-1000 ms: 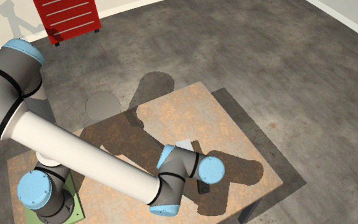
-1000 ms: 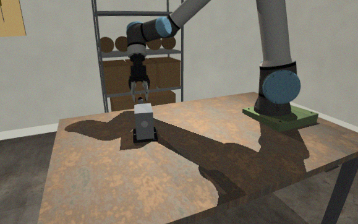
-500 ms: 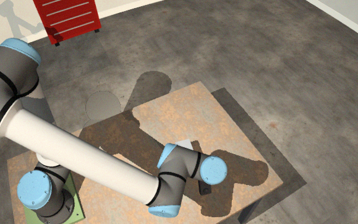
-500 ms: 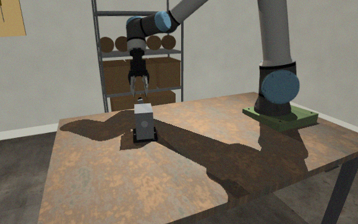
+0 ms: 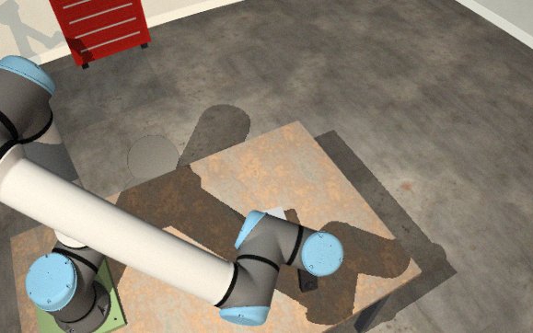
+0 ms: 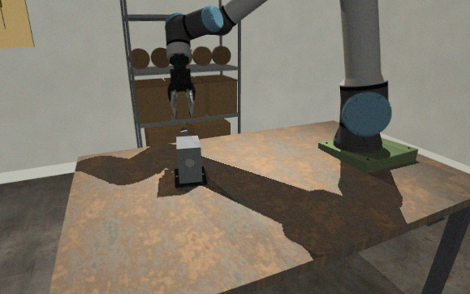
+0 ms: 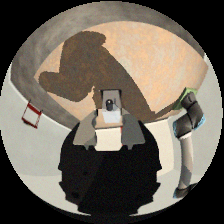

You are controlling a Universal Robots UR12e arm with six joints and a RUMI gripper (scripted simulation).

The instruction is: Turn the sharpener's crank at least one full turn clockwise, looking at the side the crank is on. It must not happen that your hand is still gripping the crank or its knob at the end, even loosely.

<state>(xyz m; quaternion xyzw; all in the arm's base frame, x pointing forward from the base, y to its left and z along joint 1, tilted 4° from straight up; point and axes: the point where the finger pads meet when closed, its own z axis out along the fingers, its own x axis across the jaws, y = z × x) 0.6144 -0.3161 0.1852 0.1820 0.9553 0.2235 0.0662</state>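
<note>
Directly beneath me stood the grey sharpener point(image 6: 189, 162) on its black foot, upright on the bench point(image 6: 234, 195), with its small crank point(image 6: 183, 131) poking up at the rear of its top. My jaws point(image 6: 182, 106) hung above it, pointing down, parted a moderate way and gripping nothing, well apart from the crank. Behind the bench, the shelf rack point(image 6: 130, 77) held brown boxes and a row of round brown items.

arm point(image 5: 109, 230): white tubes | grey joints, blue caps | claw point(image 6: 181, 106): black
</note>
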